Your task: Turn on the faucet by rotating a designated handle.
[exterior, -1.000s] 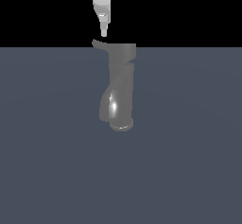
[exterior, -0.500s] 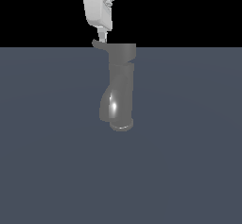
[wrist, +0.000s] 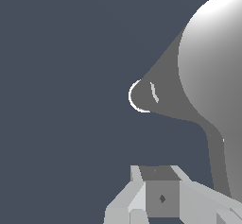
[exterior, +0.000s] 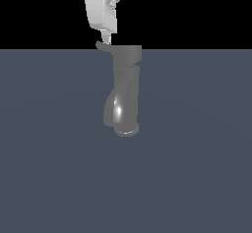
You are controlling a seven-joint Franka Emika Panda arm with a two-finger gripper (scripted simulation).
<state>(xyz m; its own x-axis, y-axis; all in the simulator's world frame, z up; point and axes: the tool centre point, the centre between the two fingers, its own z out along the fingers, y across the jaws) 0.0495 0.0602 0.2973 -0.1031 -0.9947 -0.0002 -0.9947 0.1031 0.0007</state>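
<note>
The pincer (exterior: 107,38), its opening impossible to judge here, reaches down beside the handle (exterior: 104,46), a short lever jutting sideways from the faucet (exterior: 125,89) cap toward the exterior view's left

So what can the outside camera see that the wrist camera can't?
Only the exterior view shows the whole faucet standing upright on the grey floor, the black background above it, and the white arm coming down from overhead to the handle's tip. Only the wrist view looks down on the faucet's rounded top and shows the spout's ringed round end from above. Both show the faucet, the thin handle sticking out from its wide cap, the gripper right next to that handle, and the floor. Neither view makes clear whether the gripper is open or shut.
</note>
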